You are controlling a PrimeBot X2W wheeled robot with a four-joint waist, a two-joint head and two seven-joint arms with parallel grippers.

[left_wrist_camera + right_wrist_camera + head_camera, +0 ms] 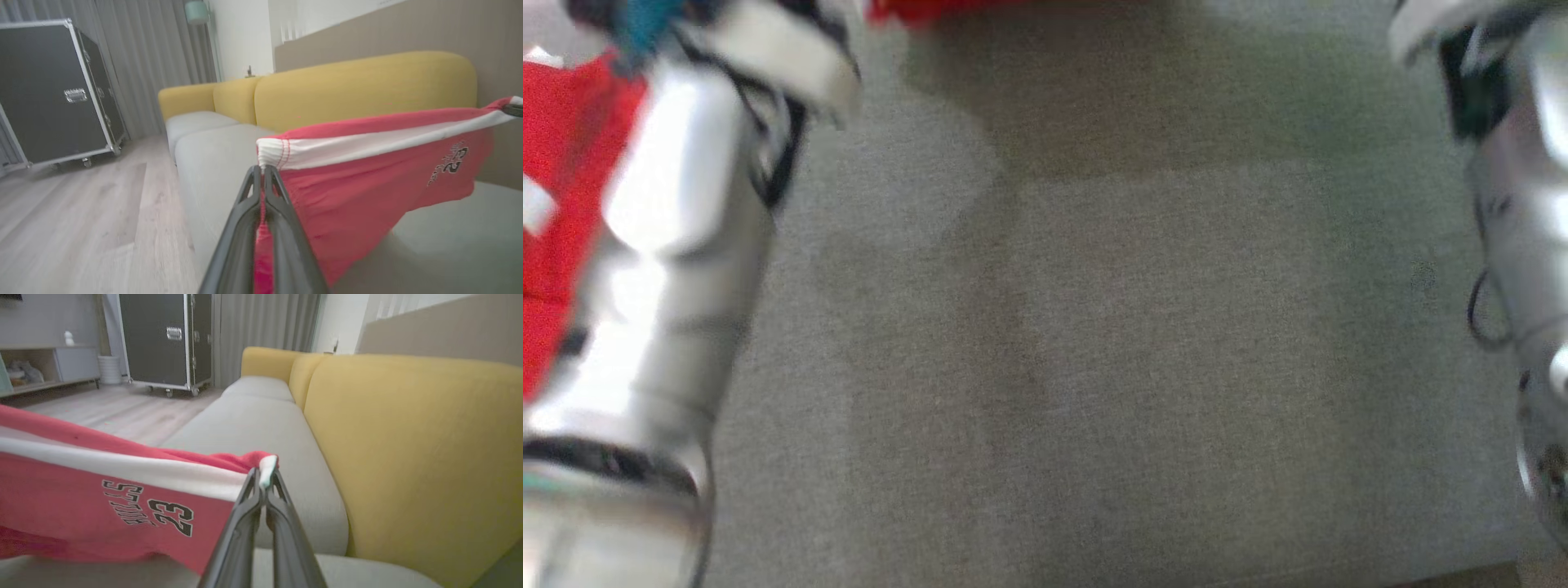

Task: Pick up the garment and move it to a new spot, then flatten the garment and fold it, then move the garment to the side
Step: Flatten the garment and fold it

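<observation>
The red fabric garment with a white band (pixel 367 183) hangs stretched, long axis running between left jaws and right jaws, both clamped on it.

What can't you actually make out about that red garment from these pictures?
- Head view: blurred throughout; the garment is mostly out of view, cut by the top edge.
- Left wrist view: the small lettering beside the number is too blurred to read; the right end effector is cut off by the right edge.
- Right wrist view: the garment runs past the left edge, so its full shape is unknown.
</observation>
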